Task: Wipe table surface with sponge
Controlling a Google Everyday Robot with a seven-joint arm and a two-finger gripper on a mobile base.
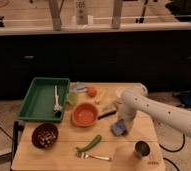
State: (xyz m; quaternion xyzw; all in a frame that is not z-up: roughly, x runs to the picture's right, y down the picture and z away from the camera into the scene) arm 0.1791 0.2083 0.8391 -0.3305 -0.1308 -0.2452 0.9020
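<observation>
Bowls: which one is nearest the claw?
The orange bowl, beside the claw, which is down at the blue-grey sponge. The dark brown bowl sits farther off, at the table front-left corner.

Table surface [64, 154] is light tan wood with plank lines, tray [37, 116] is bright green, plus 1 orange bowl [84, 115] and 1 dark reddish-brown bowl [44, 135]. Sponge [118, 130] is blue-grey, right at the pale gripper [122, 124] on the table's right half. Cup [141, 149] is silvery.

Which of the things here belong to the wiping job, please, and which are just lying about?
For the job: sponge, tabletop, claw at the sponge, right of the orange bowl.
Lying about: green tray, orange bowl, dark bowl, metal cup, fork.
</observation>
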